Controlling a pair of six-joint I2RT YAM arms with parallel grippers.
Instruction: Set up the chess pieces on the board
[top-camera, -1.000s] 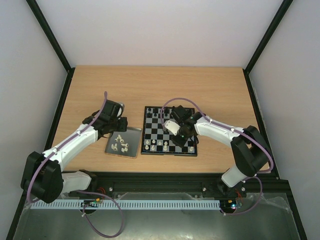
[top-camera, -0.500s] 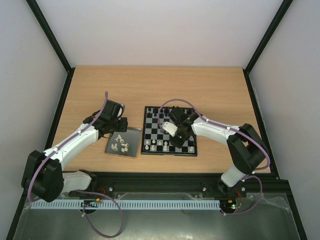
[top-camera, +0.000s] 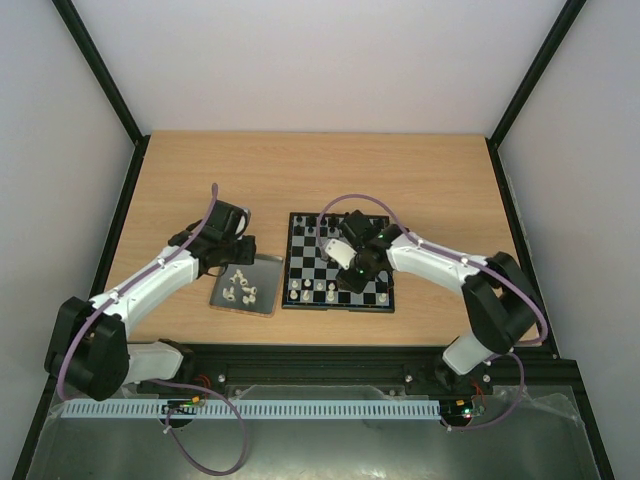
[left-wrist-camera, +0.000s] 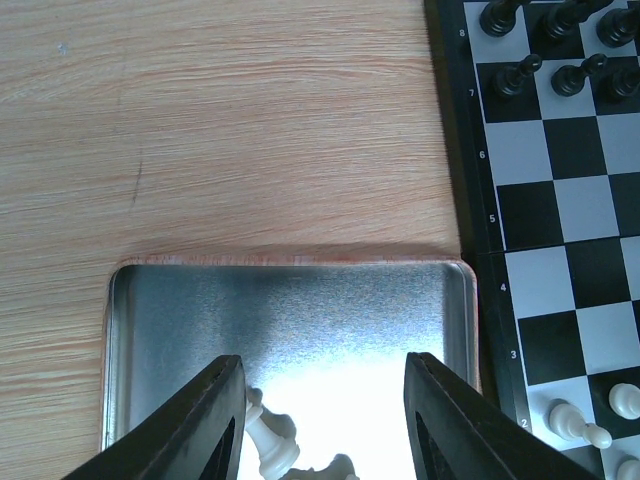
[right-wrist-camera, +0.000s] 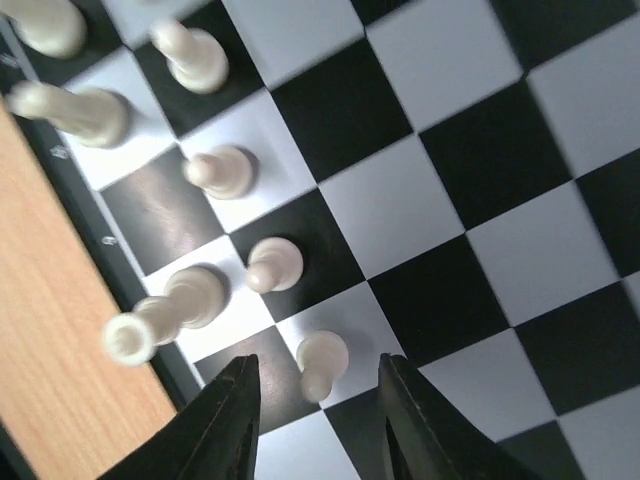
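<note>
**A:** Cream plastic, those chess pieces (right-wrist-camera: 215, 172). Where are they?

**B:** Several stand in the two rows along one edge of the board (top-camera: 303, 262). Others lie loose in the metal tray (left-wrist-camera: 300, 310), just beside the board on the wooden table (left-wrist-camera: 250, 130). From overhead they are too small to count.

**A:** And the right gripper (right-wrist-camera: 318, 372)?

**B:** Low over the board with its jaws apart. One white pawn (right-wrist-camera: 322, 358) stands upright on a square between them, and neither finger seems to touch it.

**A:** The left gripper (left-wrist-camera: 322, 375)?

**B:** Over the tray with its jaws spread and gripping nothing. A fallen piece lies close to one finger. The black pieces (left-wrist-camera: 525, 75) stand at the board's far end.
</note>
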